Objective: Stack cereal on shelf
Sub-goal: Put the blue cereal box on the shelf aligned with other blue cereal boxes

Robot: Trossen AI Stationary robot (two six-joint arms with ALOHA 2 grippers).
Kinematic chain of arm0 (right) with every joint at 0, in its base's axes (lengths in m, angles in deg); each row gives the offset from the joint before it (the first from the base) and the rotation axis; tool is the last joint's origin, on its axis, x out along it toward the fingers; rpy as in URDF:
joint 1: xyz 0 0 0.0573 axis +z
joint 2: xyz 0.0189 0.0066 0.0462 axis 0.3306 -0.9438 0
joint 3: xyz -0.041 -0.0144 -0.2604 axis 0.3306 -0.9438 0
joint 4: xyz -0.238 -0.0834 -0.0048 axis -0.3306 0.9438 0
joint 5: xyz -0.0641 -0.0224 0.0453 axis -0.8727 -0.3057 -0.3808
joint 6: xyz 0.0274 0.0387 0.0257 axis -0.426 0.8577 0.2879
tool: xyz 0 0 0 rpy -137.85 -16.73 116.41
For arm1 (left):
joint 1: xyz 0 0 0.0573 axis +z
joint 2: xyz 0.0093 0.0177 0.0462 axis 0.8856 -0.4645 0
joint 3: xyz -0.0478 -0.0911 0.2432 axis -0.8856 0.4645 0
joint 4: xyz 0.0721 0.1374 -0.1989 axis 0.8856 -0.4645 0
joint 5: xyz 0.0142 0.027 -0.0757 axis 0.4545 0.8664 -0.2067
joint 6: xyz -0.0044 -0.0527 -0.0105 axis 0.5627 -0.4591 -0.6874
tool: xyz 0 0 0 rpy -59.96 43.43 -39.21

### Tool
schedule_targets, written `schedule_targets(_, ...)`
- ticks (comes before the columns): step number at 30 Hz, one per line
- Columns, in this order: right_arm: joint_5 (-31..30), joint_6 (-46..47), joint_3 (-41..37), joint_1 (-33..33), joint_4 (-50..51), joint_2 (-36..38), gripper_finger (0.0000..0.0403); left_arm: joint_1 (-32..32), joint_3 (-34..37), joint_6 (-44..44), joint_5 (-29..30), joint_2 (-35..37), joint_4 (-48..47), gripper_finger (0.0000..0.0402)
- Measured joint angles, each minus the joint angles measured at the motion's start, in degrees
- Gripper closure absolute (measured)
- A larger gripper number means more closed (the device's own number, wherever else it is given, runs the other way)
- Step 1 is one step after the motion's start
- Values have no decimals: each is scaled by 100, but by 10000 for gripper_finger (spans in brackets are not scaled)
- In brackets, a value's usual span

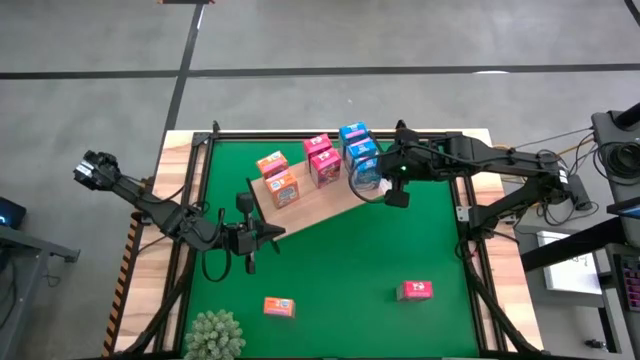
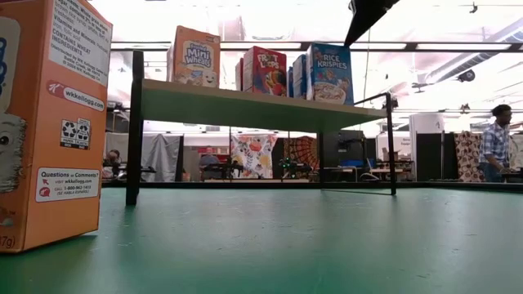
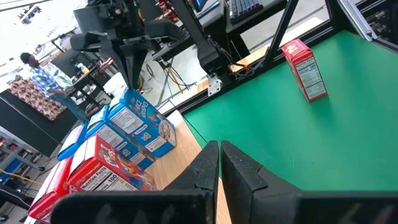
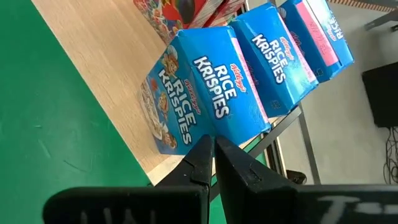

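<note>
I had the right gripper [image 1: 396, 196] hanging just off the shelf [image 1: 320, 208], at the end where the blue boxes stood, its fingers [image 4: 202, 163] pressed together on nothing, right beside the nearest blue box [image 4: 202, 93]. The left gripper [image 1: 247, 240] waited by the opposite end of the shelf, high over the green mat [image 1: 340, 290], fingers [image 3: 208, 168] likewise closed and empty.

On the shelf I counted seven boxes: three blue in a row [image 1: 358, 147], two pink-red boxes [image 1: 322, 158] next to them, then two orange boxes [image 1: 277, 178] further along toward the left arm. All stood upright, packed close.

Two boxes were still off the shelf, down on the mat well away from it: one orange box [image 1: 279, 307] near the fuzzy green plant [image 1: 214, 335], and one pink-red box [image 1: 414, 291] on the right arm's side. By my reckoning the job was mostly done, with those two left to fetch and set beside their own colours.
</note>
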Motion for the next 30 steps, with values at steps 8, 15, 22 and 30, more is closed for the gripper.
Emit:
schedule_targets(8,104,264,164,39,-572,31,394,1,0,0,0,0,1,402)
schedule_targets(15,108,212,129,37,-1655,-140,394,0,0,0,0,0,2,402)
schedule_targets(22,108,-46,125,37,-1789,-559,394,0,0,0,0,-2,-2,402)
schedule_targets(30,109,-87,122,37,-1505,-591,394,0,0,0,0,0,-4,402)
